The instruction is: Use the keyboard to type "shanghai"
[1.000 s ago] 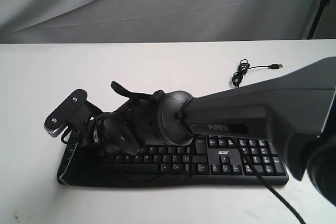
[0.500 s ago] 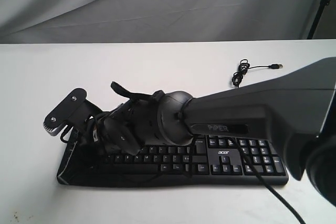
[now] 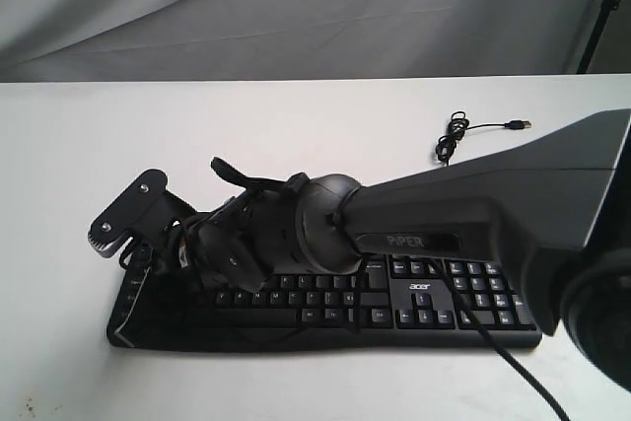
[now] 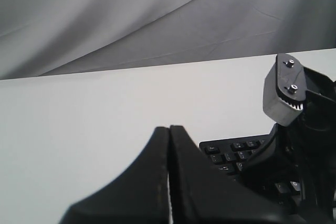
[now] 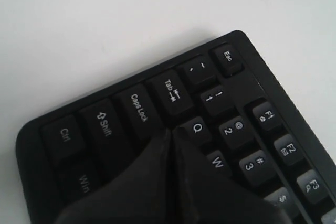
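Pointing between Tab point(image 5: 172, 94) and Q point(image 5: 196, 128) on the acer keyboard point(image 3: 434, 308) — your right gripper point(image 5: 170, 135), fingers clenched. Left gripper point(image 4: 169, 132) — likewise clenched, empty.

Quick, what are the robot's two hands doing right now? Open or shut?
Left gripper: shut, holding nothing.
Right gripper: shut, holding nothing, tips at the keyboard near Q.

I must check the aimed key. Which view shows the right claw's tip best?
The right wrist view: the right claw, shut, points between Q and Caps Lock on the keyboard. In the exterior view the arm hides its tip; the left wrist view shows only the arm's upper parts.
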You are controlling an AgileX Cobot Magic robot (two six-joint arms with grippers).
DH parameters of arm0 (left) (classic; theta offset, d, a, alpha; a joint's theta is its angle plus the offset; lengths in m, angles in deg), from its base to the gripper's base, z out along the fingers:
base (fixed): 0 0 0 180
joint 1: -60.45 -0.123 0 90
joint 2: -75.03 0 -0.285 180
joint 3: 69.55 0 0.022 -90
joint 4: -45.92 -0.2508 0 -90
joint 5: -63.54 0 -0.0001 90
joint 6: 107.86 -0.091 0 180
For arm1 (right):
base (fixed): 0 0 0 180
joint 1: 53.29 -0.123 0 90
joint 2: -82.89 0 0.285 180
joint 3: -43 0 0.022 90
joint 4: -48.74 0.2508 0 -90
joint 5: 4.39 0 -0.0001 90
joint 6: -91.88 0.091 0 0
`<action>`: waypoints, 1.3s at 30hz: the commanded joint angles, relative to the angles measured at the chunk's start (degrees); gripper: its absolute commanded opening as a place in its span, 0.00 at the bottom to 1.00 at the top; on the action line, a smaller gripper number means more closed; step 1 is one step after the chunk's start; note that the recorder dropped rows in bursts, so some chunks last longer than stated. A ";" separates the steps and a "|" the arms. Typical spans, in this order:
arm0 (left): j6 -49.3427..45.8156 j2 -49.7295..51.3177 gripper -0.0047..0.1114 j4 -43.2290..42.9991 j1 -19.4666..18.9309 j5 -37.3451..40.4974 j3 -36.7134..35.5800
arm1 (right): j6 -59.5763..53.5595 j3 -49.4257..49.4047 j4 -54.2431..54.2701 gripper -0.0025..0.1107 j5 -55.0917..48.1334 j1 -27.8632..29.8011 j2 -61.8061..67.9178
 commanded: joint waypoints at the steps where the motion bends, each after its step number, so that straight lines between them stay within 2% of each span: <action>1: 0.16 -0.20 0.04 -0.04 0.20 -0.16 -0.25 | -0.59 0.46 0.02 0.02 -0.65 0.36 0.37; 13: 0.16 -0.20 0.04 -0.04 0.20 -0.16 -0.25 | -0.72 -1.25 -1.55 0.02 -0.90 0.49 -4.79; 25: 0.16 -0.20 0.04 -0.04 0.20 -0.16 -0.25 | 0.46 -23.50 2.63 0.02 6.60 4.50 -18.40; 39: 0.16 -0.20 0.04 -0.04 0.20 -0.16 -0.25 | 0.15 -24.55 3.23 0.02 7.95 5.82 -14.73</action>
